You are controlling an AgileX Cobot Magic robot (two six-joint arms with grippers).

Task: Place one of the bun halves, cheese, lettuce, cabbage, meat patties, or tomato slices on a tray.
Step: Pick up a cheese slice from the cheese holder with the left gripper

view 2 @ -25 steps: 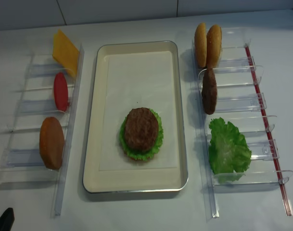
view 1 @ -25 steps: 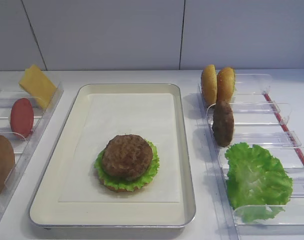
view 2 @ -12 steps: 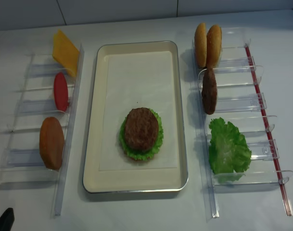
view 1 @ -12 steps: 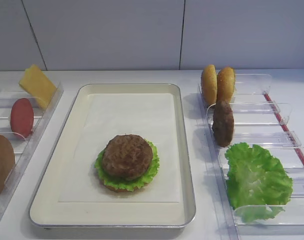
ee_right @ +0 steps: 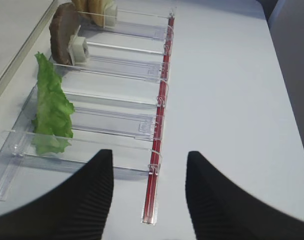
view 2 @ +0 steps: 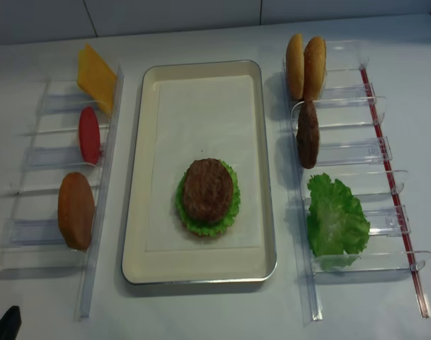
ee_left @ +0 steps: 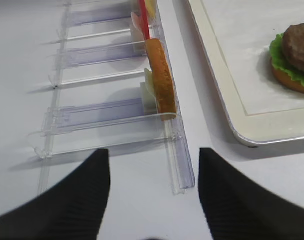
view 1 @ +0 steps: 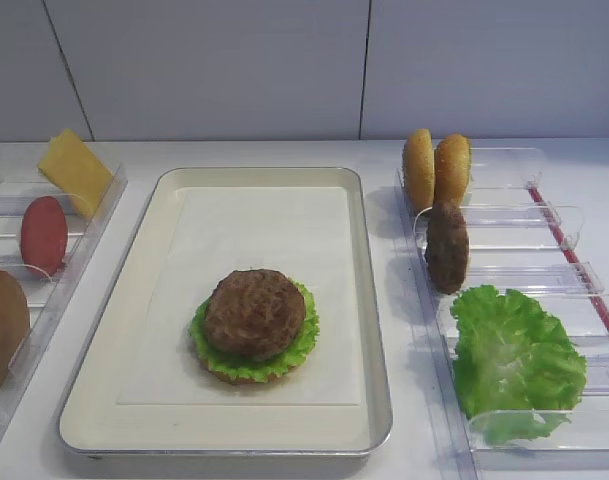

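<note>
White table (view 2: 215, 312), tray (view 2: 134, 212) long axis front-to-back, cheese (view 2: 95, 74) propped on edge

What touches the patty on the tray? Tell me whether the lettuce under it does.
Touching. Both overhead views show the patty resting directly on the lettuce, whose green edge sticks out around it with no gap, on the tray.

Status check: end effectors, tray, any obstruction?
Both end effectors open, empty, in front of their racks. Tray holds bun, lettuce, patty. Cheese racked, unobstructed.

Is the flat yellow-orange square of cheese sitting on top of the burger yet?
No, the flat yellow-orange square cheese slice stands in the clear plastic rack left of the cream tray; the round brown patty is bare.
</note>
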